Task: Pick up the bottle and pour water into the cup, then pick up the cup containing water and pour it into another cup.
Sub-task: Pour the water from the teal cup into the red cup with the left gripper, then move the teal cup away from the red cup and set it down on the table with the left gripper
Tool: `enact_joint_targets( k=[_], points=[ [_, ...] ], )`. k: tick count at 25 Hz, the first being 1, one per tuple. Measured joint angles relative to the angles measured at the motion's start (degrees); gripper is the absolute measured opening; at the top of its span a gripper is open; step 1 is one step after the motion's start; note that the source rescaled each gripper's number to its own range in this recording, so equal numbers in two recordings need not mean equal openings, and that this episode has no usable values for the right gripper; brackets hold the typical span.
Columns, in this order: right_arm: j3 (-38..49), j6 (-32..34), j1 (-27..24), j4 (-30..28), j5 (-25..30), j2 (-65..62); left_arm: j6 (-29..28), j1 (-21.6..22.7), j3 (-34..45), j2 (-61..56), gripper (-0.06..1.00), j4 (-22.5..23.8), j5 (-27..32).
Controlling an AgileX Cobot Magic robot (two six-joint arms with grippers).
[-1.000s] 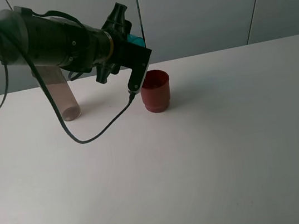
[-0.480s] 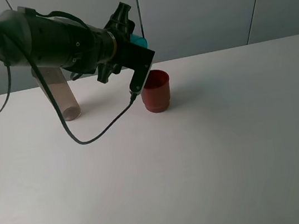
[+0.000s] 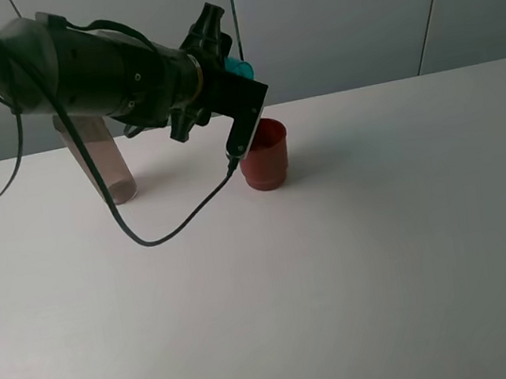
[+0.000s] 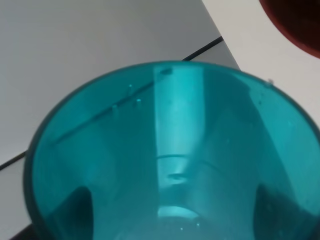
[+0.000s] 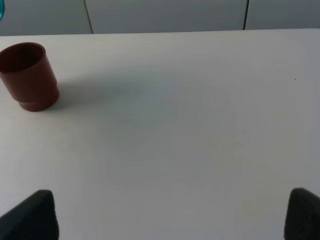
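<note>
The translucent teal cup [image 4: 170, 160] fills the left wrist view, and my left gripper [image 3: 226, 62] is shut on it; dark fingers show through its lower walls. From the high view only a sliver of this cup [image 3: 234, 64] shows past the wrist, held in the air just above and behind the dark red cup [image 3: 263, 155]. The red cup stands upright on the table [image 3: 359, 259], also seen as cup [image 5: 28, 75] and rim [image 4: 295, 22]. The tinted bottle [image 3: 102, 164] stands at the left, its top hidden by my arm. My right gripper [image 5: 172, 212] is open over bare table.
A black cable [image 3: 164, 229] hangs from the left wrist and loops low over the table between the bottle and the red cup. Grey wall panels [image 3: 351, 13] rise behind the table's far edge. The right arm is outside the high view.
My left arm has shifted slightly right with the teal cup, bringing it nearer over the red cup. The bottle and the red cup have stayed put.
</note>
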Motion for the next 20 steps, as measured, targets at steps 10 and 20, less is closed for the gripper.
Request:
enact_joint_targets(
  k=[10,20],
  points=[
    [0.0,0.0,0.0,0.0,0.0,0.0,-22.4,0.0,0.0,-0.4,0.20,-6.4,-5.4],
    [0.0,0.0,0.0,0.0,0.0,0.0,-28.9,0.0,1.1,-9.0,0.20,-25.2,-22.1]
  ],
)
